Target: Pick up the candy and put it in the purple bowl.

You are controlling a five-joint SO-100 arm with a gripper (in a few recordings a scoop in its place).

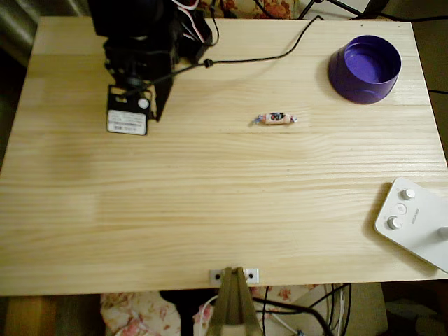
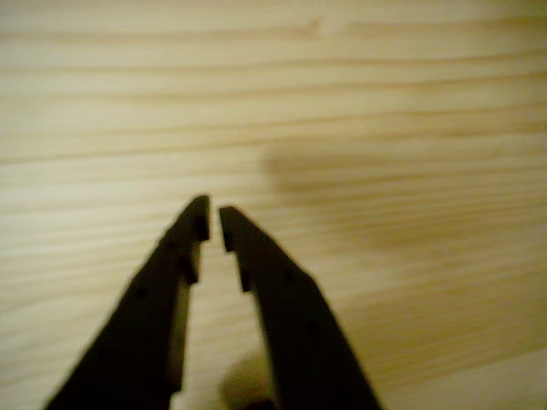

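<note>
Your gripper [image 2: 214,222] is empty, and in the wrist view its two black fingers are nearly together, with only a thin gap at the tips and bare wooden table [image 2: 385,102] beneath them. In the overhead view the arm [image 1: 143,49] sits folded at the upper left of the table, so nothing of the task is done yet: you have the reach, the grasp, the carry and the drop all ahead of you.

The candy [image 1: 275,119] lies flat on the wood well to the right of your gripper in the overhead view, out in the open with nothing touching it. Its long axis runs left to right across that picture, roughly along the wood grain, with one twisted end towards your arm and the other towards the bowl side.

The purple bowl [image 1: 365,68] stands upright and empty, further right again and a little further back, well apart from the candy.
</note>
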